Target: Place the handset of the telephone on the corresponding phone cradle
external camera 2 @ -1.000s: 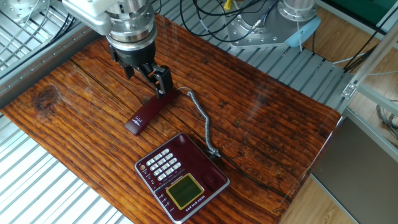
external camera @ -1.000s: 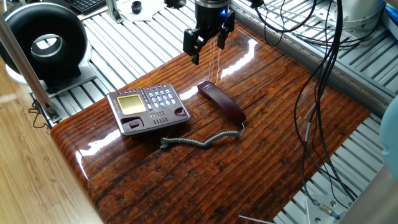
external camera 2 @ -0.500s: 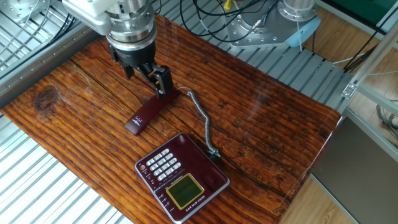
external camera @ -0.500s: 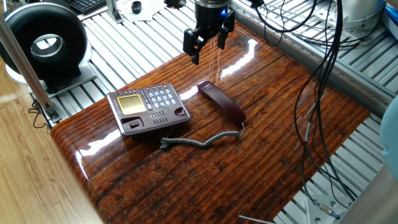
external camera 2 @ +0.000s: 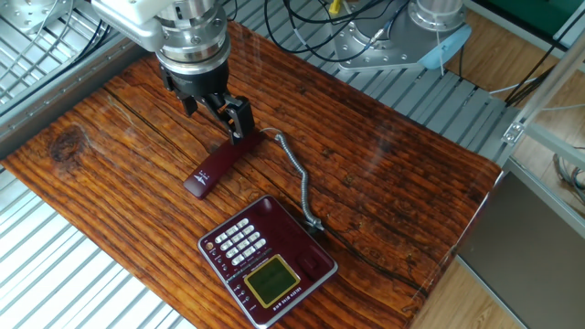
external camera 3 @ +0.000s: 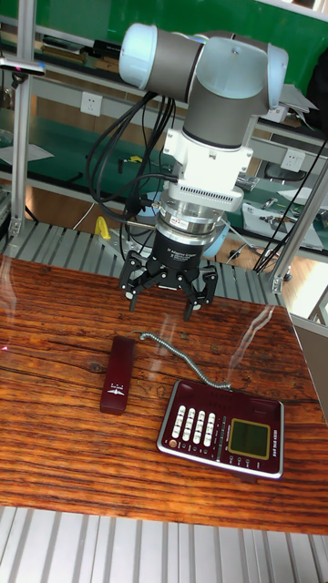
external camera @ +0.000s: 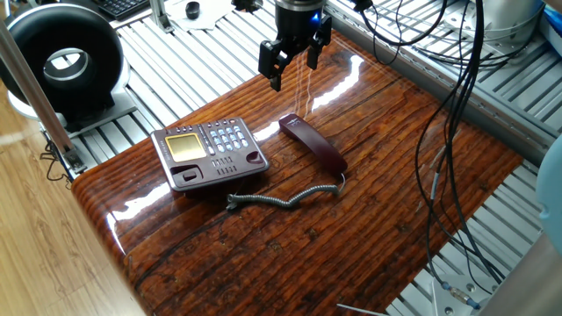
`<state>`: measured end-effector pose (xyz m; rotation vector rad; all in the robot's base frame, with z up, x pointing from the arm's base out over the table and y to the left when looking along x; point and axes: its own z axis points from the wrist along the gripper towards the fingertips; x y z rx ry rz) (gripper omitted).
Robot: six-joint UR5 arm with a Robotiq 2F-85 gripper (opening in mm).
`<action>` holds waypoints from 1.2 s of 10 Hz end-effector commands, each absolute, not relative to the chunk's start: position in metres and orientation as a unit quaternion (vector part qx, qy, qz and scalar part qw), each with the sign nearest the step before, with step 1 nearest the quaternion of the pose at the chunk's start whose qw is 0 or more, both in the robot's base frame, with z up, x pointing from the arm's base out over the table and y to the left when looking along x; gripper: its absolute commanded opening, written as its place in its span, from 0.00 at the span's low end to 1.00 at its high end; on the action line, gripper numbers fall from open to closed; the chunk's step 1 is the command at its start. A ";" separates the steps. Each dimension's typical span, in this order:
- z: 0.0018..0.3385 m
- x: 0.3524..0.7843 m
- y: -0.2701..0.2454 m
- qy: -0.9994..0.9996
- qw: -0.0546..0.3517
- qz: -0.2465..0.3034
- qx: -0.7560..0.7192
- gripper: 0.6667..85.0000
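The maroon handset (external camera: pixel 313 143) lies flat on the wooden table, to the right of the telephone (external camera: pixel 209 154) and apart from it. Its grey coiled cord (external camera: pixel 281 198) runs back to the base. The phone cradle (external camera: pixel 225 169) is the maroon strip along the base's near edge, and nothing lies in it. My gripper (external camera: pixel 292 63) hangs open above the table beyond the handset's far end, with nothing between its fingers. From the other fixed view the gripper (external camera 2: pixel 215 110) hovers over one end of the handset (external camera 2: pixel 219 165). In the tall view the gripper (external camera 3: pixel 164 296) is above the handset (external camera 3: pixel 117 374).
A black ring-shaped device (external camera: pixel 61 61) stands off the table's back left corner. Black cables (external camera: pixel 457 88) hang along the right side. The wooden tabletop (external camera: pixel 351 237) ends in metal slats on some sides.
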<state>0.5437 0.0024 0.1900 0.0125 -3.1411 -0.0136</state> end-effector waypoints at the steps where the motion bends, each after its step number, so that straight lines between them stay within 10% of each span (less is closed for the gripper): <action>1: 0.192 0.566 -0.014 -0.997 -0.044 0.030 -0.054 0.01; 12: 0.185 0.569 -0.007 -0.997 -0.045 0.021 -0.056 0.01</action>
